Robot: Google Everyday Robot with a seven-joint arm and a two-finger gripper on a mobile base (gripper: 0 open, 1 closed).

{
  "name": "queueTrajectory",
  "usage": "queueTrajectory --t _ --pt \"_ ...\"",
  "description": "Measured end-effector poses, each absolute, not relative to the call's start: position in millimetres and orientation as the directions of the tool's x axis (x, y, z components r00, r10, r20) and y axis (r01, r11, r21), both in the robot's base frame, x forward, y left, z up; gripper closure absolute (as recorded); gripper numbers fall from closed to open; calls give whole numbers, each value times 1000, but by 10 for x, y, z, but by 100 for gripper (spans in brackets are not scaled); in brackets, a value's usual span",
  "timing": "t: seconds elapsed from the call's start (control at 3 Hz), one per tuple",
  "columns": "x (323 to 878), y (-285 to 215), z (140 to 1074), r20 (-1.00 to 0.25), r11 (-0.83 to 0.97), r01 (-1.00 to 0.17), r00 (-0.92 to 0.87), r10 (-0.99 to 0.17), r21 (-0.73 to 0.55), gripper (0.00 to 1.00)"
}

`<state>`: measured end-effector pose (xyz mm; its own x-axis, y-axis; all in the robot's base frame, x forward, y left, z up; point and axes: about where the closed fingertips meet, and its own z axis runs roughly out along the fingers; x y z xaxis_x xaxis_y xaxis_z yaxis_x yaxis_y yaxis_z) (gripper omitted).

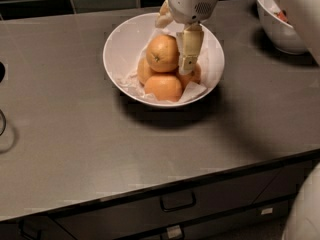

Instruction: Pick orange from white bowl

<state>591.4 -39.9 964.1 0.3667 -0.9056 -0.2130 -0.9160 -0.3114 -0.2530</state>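
Observation:
The orange (161, 53), large and pale with a dark stem dot, lies on top of the pile in the white bowl (120, 39), which is lined with crumpled paper. My gripper (176, 33) hangs over the bowl from above and straddles the orange. One finger (189, 49) is against the orange's right side, the other (164, 15) is at its far side. The jaws stand open around it. A deeper-orange fruit (163, 86) lies in front, with two smaller oranges (144, 70) beside it, partly hidden.
A second white bowl (280, 31) with red strawberries stands at the back right. The grey counter (75, 149) ends at a front edge above drawers (177, 201). Part of my arm (302, 14) crosses the upper right corner.

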Motion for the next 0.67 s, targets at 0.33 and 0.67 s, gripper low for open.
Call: queueTrajectory --t 0.33,0.67 --pt "5931 -345 9623 -210 -330 -911 383 -899 -247 14" --pt "5955 -285 9607 -206 -355 -904 405 -891 -239 15"
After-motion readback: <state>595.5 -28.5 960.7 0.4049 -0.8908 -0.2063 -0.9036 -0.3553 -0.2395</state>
